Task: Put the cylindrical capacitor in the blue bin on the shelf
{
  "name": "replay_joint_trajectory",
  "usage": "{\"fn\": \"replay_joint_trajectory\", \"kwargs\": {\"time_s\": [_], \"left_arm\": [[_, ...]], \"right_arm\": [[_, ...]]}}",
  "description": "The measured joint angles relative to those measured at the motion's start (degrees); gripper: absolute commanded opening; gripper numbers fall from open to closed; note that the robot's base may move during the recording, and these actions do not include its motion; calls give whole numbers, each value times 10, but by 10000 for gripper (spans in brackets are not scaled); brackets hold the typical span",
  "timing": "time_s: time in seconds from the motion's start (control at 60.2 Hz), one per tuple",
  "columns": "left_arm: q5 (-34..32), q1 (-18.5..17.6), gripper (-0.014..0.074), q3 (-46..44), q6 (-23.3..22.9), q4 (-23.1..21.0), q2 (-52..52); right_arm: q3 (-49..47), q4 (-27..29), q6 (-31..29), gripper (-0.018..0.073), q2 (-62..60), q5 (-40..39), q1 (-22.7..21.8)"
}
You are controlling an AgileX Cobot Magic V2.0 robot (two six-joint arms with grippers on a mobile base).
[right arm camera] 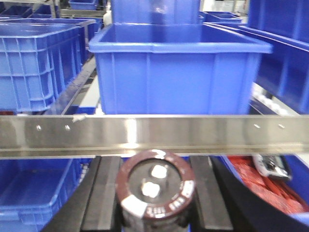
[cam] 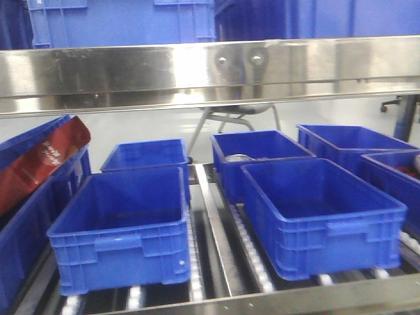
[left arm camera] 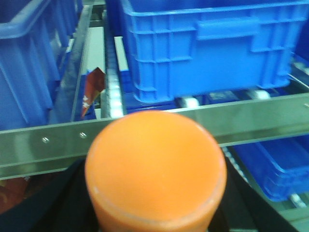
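Note:
In the right wrist view, the cylindrical capacitor, dark brown with two pale terminals on top, stands upright between black fingers; my right gripper is shut on it, just below the shelf's steel front rail. A blue bin sits right behind that rail. My left gripper is shut on an orange cylinder, in front of a lower rail with another blue bin behind it. The front view shows the shelf and open blue bins, but no gripper.
A red-brown bag leans in the far-left bin. More blue bins stand behind and to the right, on roller tracks. A lower bin holds red packets. A blue crate sits on the upper tier. Chair legs show behind.

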Motion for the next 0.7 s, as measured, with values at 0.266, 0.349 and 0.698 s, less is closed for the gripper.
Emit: {"fn": "replay_joint_trajectory", "kwargs": {"time_s": [0.266,0.349,0.698], "left_arm": [[0,0,-111,0,0,0,0],[0,0,-111,0,0,0,0],[0,0,-111,0,0,0,0]], "right_arm": [[0,0,0,-162,0,0,0],[0,0,0,-162,0,0,0],[0,0,0,-162,0,0,0]]}}
